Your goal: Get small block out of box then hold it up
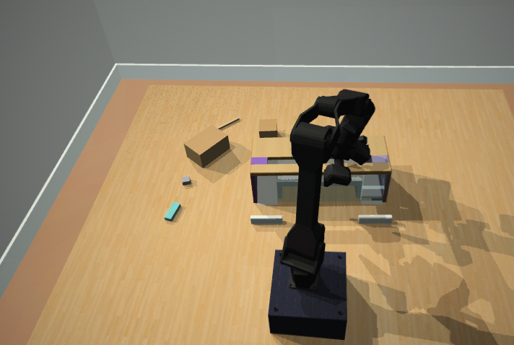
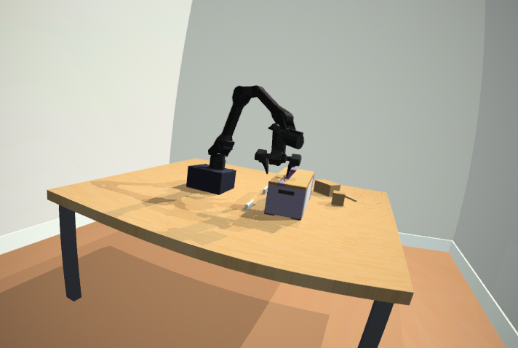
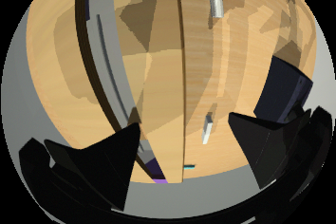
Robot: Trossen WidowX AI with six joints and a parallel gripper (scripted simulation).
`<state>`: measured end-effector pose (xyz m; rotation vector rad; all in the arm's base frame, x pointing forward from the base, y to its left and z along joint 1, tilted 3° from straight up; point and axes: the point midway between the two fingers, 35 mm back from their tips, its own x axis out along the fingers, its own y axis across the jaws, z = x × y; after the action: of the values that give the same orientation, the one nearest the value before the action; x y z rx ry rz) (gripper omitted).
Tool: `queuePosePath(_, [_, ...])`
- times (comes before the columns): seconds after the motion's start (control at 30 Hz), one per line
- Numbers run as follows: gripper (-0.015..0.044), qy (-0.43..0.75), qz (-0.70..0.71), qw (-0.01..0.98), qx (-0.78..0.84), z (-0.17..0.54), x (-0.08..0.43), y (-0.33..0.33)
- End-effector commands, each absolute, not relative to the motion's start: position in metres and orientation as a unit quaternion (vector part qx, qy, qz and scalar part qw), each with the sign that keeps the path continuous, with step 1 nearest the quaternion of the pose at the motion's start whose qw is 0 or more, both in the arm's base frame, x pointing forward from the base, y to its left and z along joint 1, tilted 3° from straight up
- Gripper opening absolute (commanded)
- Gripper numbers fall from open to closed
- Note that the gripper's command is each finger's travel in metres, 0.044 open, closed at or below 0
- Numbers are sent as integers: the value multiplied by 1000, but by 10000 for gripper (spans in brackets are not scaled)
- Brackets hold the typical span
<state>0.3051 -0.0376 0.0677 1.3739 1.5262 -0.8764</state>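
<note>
The box [image 1: 271, 148] [image 2: 284, 204] [image 3: 163, 90] stands upright on the table, with a wooden top, purple ends and a clear front. A long slot [image 3: 106, 43] runs along its top. A pale inner shelf shows partly through the front in the top view, with the arm across the middle. I cannot make out a block on it. My gripper [image 2: 277, 175] [image 3: 186, 123] is open and empty, pointing down at the box top. One finger is over or close to the slot; the other is on the front side of the box. Whether a fingertip enters the slot is unclear.
Two white bars [image 1: 266, 219] [image 1: 375, 219] lie in front of the box. A large brown block [image 1: 206, 146], a thin stick [image 1: 229, 123], a small grey cube [image 1: 185, 180] and a teal block [image 1: 172, 211] lie left. A smaller brown block [image 1: 267, 127] [image 2: 337, 199] is behind the box.
</note>
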Motion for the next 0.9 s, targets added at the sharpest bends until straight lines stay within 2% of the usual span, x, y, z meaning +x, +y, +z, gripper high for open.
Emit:
queuePosePath(0.0, [400, 618, -357, 430, 553, 55, 304, -37])
queuePosePath(0.87, [400, 614, -354, 437, 554, 33, 307, -37])
